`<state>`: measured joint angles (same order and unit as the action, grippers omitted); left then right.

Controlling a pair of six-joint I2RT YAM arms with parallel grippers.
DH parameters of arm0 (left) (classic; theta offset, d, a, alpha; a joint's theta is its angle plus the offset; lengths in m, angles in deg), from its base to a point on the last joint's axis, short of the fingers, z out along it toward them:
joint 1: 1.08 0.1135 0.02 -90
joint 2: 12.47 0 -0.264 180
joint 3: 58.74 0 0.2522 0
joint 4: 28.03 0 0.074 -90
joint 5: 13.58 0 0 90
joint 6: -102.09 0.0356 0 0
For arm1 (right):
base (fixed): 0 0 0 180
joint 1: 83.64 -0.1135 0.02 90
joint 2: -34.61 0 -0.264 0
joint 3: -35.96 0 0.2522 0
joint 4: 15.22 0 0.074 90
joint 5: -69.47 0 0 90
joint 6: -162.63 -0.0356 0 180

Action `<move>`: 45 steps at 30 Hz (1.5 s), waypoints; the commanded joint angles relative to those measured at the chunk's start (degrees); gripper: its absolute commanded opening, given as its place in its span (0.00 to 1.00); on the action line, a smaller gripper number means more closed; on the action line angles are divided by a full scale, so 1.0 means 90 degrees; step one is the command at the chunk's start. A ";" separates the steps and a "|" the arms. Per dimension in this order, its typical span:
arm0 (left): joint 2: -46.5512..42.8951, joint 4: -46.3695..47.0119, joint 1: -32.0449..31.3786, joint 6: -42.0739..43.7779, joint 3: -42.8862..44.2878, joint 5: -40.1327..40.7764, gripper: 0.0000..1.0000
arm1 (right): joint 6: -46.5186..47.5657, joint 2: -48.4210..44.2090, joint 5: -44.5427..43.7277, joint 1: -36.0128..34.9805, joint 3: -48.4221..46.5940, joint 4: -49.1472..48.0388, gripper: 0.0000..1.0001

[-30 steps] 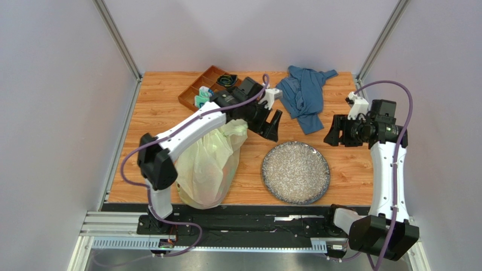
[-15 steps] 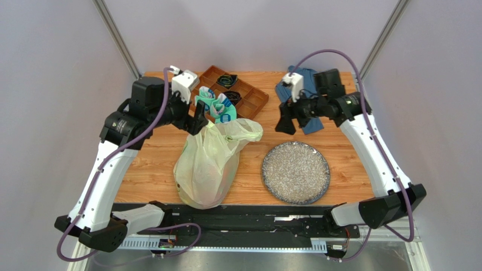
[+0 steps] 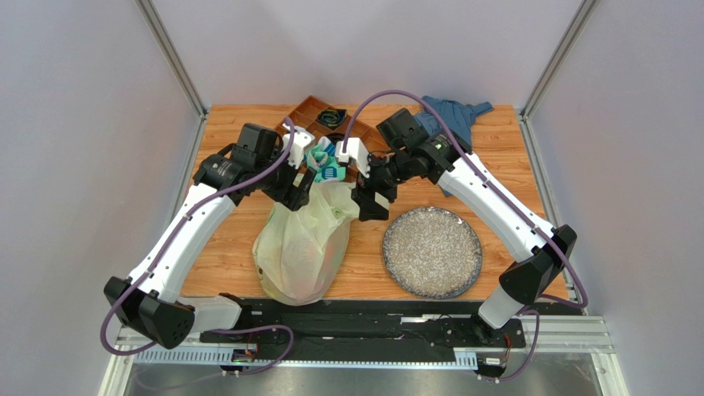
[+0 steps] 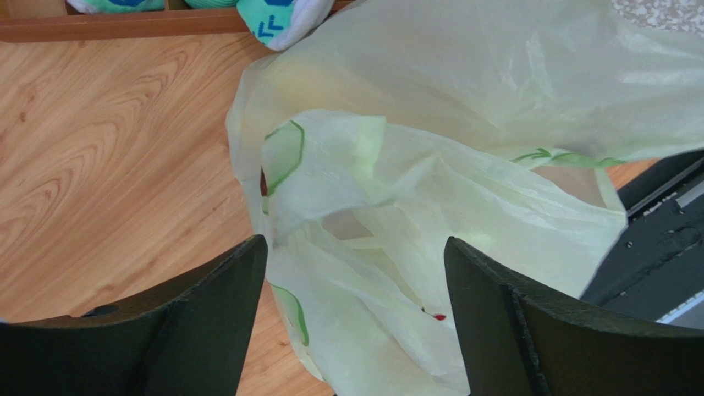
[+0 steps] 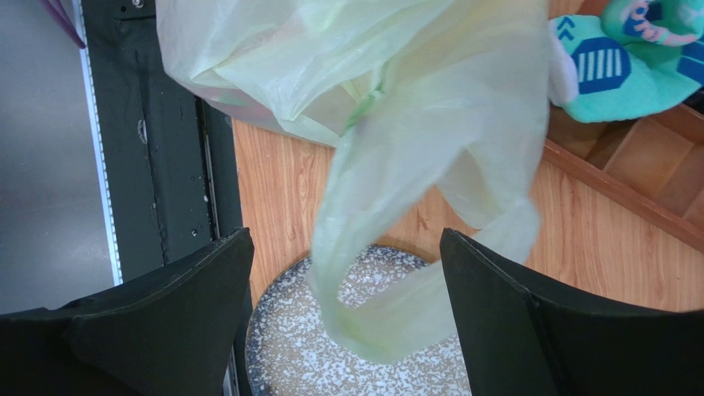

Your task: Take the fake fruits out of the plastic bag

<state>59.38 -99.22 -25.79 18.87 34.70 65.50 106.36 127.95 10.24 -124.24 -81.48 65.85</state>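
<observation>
The pale yellow-green plastic bag (image 3: 299,247) stands bulging on the wooden table near the front edge, its crumpled top toward the back. The fake fruits are hidden inside it. My left gripper (image 3: 297,188) is open at the left of the bag's top; in the left wrist view its gripper (image 4: 355,313) has folds of the plastic bag (image 4: 463,165) between widely spread fingers. My right gripper (image 3: 368,200) is open at the right of the top; a handle loop of the plastic bag (image 5: 388,322) hangs between its fingers (image 5: 537,330).
A speckled round plate (image 3: 432,252) lies right of the bag, partly under the right gripper. A brown compartment tray (image 3: 307,106) with teal-white rolled socks (image 3: 324,162) sits just behind the bag. A blue cloth garment (image 3: 453,115) lies at the back right.
Both arms have swung in to the bag's top, the left from the right of it, the right from the back right. The right gripper's jaws have spread wider.
</observation>
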 commanded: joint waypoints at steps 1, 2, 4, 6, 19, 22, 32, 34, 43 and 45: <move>0.0209 0.0404 0.0021 0.0261 0.0258 0.0304 0.82 | 0.0431 -0.0137 -0.0108 -0.0059 0.0221 0.0148 0.89; 0.0229 0.0520 0.0021 0.0242 0.0239 0.0411 0.81 | 0.0470 -0.0088 -0.0088 -0.0059 0.0221 0.0206 0.89; 0.0336 0.0590 0.0040 0.0203 0.0248 0.0656 0.81 | 0.0519 -0.0068 0.0087 -0.0069 0.0075 0.0402 0.89; 0.0404 0.0648 0.0060 0.0174 0.0277 0.0589 0.82 | 0.0490 -0.0126 0.0069 -0.0079 0.0093 0.0296 0.89; 0.1937 0.1196 0.0616 0.0662 0.2576 0.0539 0.00 | -0.1140 0.1698 -0.1651 0.1024 -0.1622 -0.1101 0.00; 0.2279 0.1195 0.0685 0.0759 0.3584 0.0345 0.00 | -0.1394 0.1631 -0.1329 0.1444 -0.2463 -0.1160 0.00; 0.0391 0.0571 0.0685 0.1461 0.2488 -0.1246 0.00 | -0.1863 -0.0906 -0.0391 0.1982 -0.0398 -0.0634 0.00; -0.0207 0.0396 0.0685 0.1852 0.1297 -0.1423 0.00 | -0.1893 -0.1492 -0.0293 0.1972 0.0579 -0.0604 0.00; -0.1919 0.0189 0.0685 0.1337 -0.1265 -0.1287 0.00 | -0.2431 -0.1476 -0.1865 0.2001 0.1805 -0.1190 0.37; -0.2007 0.0190 0.0685 0.1151 -0.1314 -0.1277 0.00 | -0.2119 -0.1319 -0.1807 0.1992 0.0889 -0.0849 0.54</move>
<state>42.24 -98.24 -19.78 32.69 23.88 55.67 85.88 114.64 -2.68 -106.51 -63.21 58.79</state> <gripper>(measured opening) 0.008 0.398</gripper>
